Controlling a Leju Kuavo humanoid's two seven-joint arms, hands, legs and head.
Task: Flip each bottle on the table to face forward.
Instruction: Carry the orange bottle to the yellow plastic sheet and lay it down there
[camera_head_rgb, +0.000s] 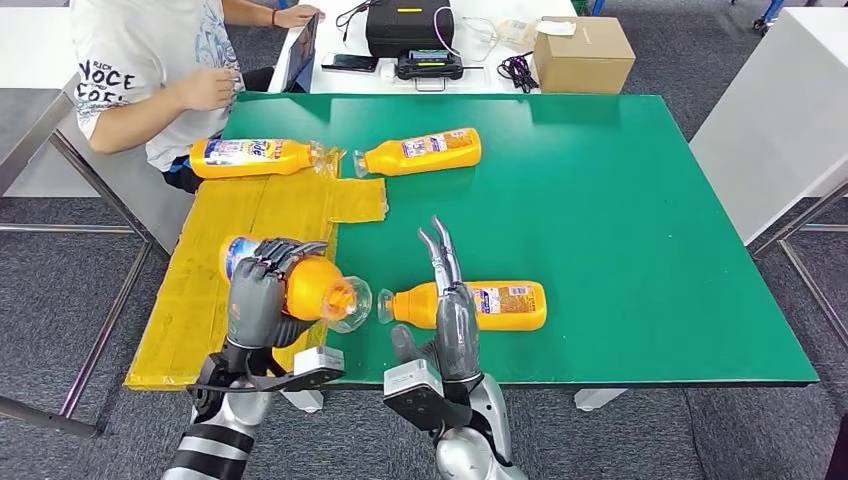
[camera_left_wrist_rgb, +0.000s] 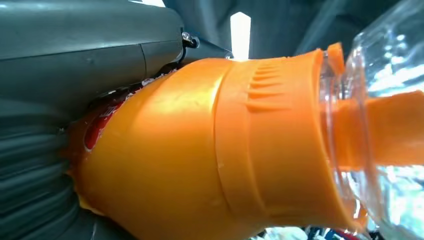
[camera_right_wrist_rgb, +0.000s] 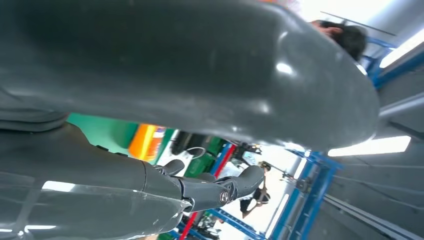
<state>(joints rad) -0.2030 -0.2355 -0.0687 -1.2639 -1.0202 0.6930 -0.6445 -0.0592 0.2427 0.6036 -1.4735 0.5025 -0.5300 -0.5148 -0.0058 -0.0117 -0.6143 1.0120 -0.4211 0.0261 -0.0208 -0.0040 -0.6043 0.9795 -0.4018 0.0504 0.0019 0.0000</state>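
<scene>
Lower left of the frame, the left robot hand (camera_head_rgb: 262, 295) clamps an orange bottle (camera_head_rgb: 310, 287); the right robot hand (camera_head_rgb: 447, 300), fingers apart, empty, rests over another bottle (camera_head_rgb: 500, 304) on the green tabletop (camera_head_rgb: 640, 220).

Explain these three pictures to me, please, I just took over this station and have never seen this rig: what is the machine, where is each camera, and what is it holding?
This is a two-armed humanoid robot with finger hands. The wide picture comes from its head, looking down at a green table; the other two come from cameras at its wrists, so they look tilted and very close.

Four orange bottles are in the scene. The left hand grips one bottle, lifted off the surface near the yellow cardboard; the left wrist view shows its orange shoulder and clear cap up close. The right hand holds nothing, its fingers straight, over the neck end of a second bottle lying on the table. Two more bottles lie farther back. A person sits at the far left corner.
</scene>
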